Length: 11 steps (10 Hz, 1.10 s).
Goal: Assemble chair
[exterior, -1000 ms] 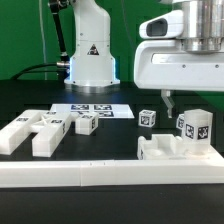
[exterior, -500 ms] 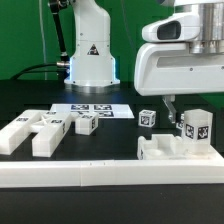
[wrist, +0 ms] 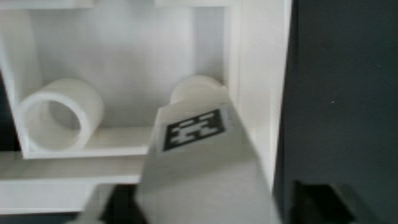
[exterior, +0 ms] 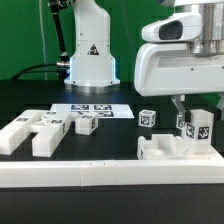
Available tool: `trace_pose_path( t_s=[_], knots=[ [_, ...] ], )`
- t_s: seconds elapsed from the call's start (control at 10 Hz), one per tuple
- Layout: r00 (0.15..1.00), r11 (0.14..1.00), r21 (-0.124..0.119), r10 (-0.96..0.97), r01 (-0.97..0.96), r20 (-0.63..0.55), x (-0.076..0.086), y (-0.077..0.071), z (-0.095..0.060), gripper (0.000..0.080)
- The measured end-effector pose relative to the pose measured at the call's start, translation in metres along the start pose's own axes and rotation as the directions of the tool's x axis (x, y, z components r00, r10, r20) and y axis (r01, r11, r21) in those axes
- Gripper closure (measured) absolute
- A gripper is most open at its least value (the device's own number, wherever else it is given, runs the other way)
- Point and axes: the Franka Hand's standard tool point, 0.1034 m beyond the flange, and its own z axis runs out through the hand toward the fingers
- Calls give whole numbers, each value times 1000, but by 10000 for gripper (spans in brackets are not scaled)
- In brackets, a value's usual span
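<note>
The chair is in loose white parts. A notched slab (exterior: 170, 148) lies at the exterior view's right, with one upright tagged piece beside it. Several blocks (exterior: 30, 132) and small tagged cubes (exterior: 87, 123) lie at the left, and one cube (exterior: 148, 117) in the middle. My gripper (exterior: 197, 108) hangs low around the upright piece. In the wrist view a tagged white bar (wrist: 199, 140) stands between my dark fingers (wrist: 329, 200), with a white round peg (wrist: 63, 115) beside it. The jaws stand apart on either side of the bar, and the gripper (wrist: 199, 208) looks open.
The marker board (exterior: 92, 108) lies flat behind the left parts. The long white border rail (exterior: 90, 176) runs along the front. The robot base (exterior: 90, 55) stands at the back, with a cable (exterior: 30, 70) to its left.
My gripper has turned but stayed over the upright tagged piece. The parts have not moved.
</note>
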Motion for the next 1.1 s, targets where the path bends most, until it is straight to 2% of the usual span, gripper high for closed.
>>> trace_pose_path(
  t_s=[0.3,0.5,0.6,0.9,1.1],
  knots=[
    [985,985,1,173,-173,0,0,1,0,511],
    [928,928,0,372,-372,1,0,2,0,510],
    [888,888,0,459,-459,1,0,2,1,510],
    [696,696,3,718,-718,-3,0,4,1,509],
    [580,580,3,815,-815,-3,-1,5,2,509]
  ],
)
